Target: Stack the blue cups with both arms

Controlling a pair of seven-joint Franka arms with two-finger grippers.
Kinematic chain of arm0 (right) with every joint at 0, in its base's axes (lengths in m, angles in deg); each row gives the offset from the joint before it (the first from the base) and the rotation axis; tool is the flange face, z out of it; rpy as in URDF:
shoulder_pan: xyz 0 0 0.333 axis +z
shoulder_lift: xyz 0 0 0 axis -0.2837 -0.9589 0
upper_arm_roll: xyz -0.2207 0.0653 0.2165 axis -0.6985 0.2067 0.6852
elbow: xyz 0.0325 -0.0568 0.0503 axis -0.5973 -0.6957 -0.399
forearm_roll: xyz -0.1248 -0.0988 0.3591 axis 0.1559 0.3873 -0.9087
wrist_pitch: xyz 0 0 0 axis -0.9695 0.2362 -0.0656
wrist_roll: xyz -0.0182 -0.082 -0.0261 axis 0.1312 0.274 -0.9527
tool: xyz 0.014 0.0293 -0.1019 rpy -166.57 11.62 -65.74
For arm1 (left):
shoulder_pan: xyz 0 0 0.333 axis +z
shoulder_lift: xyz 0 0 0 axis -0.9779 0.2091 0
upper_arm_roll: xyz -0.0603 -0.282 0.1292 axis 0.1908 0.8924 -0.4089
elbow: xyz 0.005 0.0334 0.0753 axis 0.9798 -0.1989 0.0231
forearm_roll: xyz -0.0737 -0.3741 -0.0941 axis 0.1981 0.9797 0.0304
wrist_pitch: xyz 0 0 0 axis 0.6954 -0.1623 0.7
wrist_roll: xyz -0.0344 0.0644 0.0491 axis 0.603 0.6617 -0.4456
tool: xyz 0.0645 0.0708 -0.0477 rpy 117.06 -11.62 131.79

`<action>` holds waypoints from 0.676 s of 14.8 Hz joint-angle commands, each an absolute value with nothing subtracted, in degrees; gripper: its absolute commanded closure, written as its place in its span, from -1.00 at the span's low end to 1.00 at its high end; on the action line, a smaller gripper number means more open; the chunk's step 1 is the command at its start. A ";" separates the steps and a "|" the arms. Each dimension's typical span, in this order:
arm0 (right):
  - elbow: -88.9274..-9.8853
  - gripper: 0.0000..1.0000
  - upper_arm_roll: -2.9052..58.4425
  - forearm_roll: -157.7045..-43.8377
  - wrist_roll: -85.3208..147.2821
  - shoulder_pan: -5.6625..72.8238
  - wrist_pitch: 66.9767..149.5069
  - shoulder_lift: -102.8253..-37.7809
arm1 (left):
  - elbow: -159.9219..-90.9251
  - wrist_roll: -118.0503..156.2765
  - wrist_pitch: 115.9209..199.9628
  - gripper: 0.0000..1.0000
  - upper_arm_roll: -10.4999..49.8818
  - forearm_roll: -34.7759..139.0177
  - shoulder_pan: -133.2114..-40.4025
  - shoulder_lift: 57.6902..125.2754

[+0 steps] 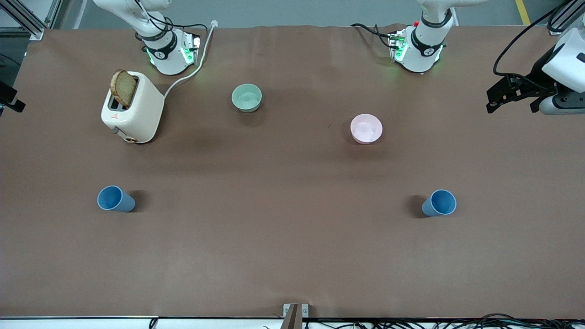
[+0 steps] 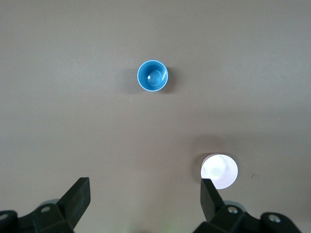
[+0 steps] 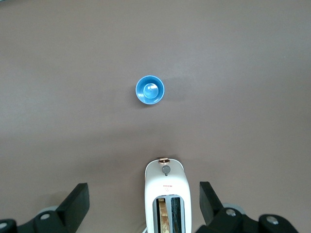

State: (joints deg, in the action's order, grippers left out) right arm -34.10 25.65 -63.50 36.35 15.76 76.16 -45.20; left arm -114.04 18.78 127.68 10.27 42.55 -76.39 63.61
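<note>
Only a small red mark on the toaster (image 1: 131, 107), too small to read

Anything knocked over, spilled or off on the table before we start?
Nothing stands out. Both blue cups stand upright and apart, the green bowl and pink bowl sit level, and the toaster stands upright with toast in it.

Table (image 1: 292, 256): brown covering, slight creases.

Toaster (image 1: 133, 108): cream-white, stands toward right arm's end of table, farther from front camera. One slice of brown toast (image 1: 124, 87) sticks up out of a slot, tilted. Lever and round knob on the end facing the camera. White cord (image 1: 192, 73) runs from it up toward the arm bases.

Pale green bowl (image 1: 247, 97): upright, beside toaster, nearer table's middle.

Pink bowl (image 1: 366, 128): upright, toward left arm's end, slightly nearer front camera than green bowl; well apart from it.
</note>
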 commanded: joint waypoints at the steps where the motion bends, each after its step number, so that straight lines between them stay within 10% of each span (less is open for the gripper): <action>1: -33.35 -1.00 25.31 -63.40 35.92 16.13 75.50 -45.52 | -113.95 19.85 127.53 -1.00 10.59 41.63 -76.26 63.40; 10: -33.35 -1.00 25.31 -63.40 35.58 16.22 75.50 -45.61 | -113.16 18.18 133.92 -1.00 9.89 41.02 -74.25 70.95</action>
